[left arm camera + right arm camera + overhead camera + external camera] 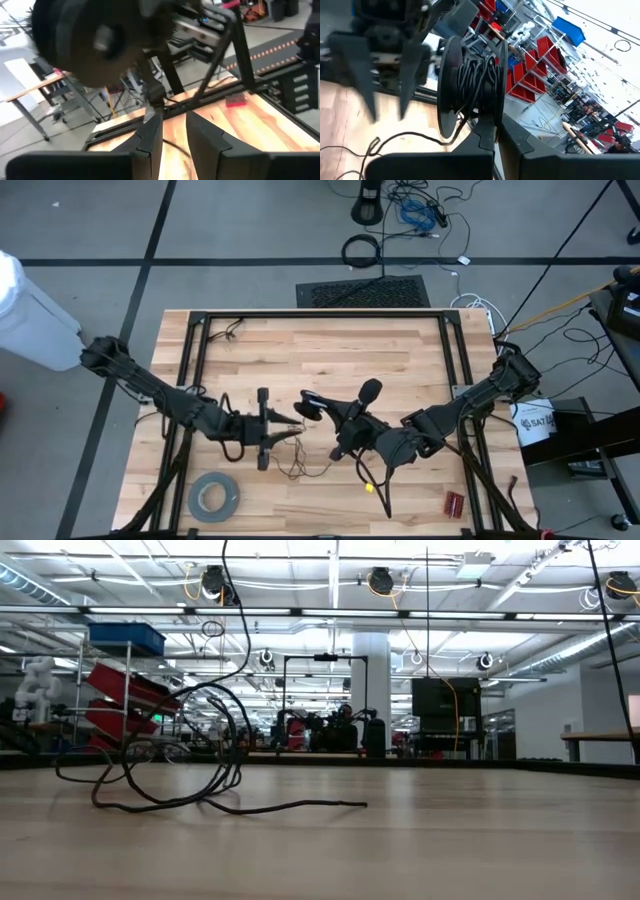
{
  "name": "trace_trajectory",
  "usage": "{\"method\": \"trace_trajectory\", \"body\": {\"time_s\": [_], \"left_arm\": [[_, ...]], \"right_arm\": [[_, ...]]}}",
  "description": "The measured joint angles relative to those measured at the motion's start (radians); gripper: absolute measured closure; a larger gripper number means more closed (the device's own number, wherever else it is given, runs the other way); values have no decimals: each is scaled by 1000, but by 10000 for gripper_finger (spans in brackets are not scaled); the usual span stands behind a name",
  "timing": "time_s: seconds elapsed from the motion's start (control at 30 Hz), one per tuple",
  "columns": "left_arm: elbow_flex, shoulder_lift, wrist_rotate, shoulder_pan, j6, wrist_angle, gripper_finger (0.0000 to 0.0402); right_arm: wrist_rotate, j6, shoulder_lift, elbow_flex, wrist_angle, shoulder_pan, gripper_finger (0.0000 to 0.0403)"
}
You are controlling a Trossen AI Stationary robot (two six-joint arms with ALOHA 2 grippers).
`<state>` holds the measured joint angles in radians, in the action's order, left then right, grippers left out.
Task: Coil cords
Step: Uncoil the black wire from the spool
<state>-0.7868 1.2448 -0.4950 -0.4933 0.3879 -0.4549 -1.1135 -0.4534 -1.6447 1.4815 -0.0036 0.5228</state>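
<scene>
A: What did the cord look like?

B: Thin dark wire (pixel 475 80) wound in several turns on a small round black spool disc (pixel 451 85), two flat flanges w/ the windings between. Rest trailed loose: a tangle of thin wire loops (pixel 300 465) on the wood below the grippers. Low view showed that slack arching up off the boards in big untidy loops, one free end lying flat & pointing to the pic's right.

A: Where was the spool?

B: Mid-table, raised off the boards, at the tip of the right gripper (pixel 318 406). Right fingers (pixel 485 137) were clamped tight on the spool's lower edge. In the right wrist view it stood on edge, flanges upright, winding axis running across the pic.

A: Left gripper?

B: Left gripper (pixel 298 420) sat just beside the spool, facing it. Fingers (pixel 150 137) parted w/ a narrow gap, nothing visibly between them. Spool loomed blurred right in front of its cam.

A: Surface & room?

B: Light wooden plank tabletop (pixel 320 350) in a black metal frame. Grey tape roll (pixel 213 496) near the front left corner, small red object (pixel 455 502) front right. Beyond: grey floor w/ black cables, a black floor mat; low view showed a workshop hall, red & blue bins on shelving, ceiling lights.
</scene>
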Motion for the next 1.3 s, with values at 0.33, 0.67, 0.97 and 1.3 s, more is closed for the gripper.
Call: {"method": "trace_trajectory", "body": {"time_s": [0.33,0.67,0.97,1.3], "left_arm": [[-17,46,-10,44,-121,-27,226],[-17,64,-71,64,-165,-34,214],[-17,63,-39,72,-169,-33,237],[-23,63,118,76,-127,-33,384]], "right_arm": [[-15,-11,0,0,-2,1,403],[-16,-15,0,0,-10,1,403],[-16,-15,0,0,-9,1,403],[-16,-6,-1,0,-23,1,403]]}}
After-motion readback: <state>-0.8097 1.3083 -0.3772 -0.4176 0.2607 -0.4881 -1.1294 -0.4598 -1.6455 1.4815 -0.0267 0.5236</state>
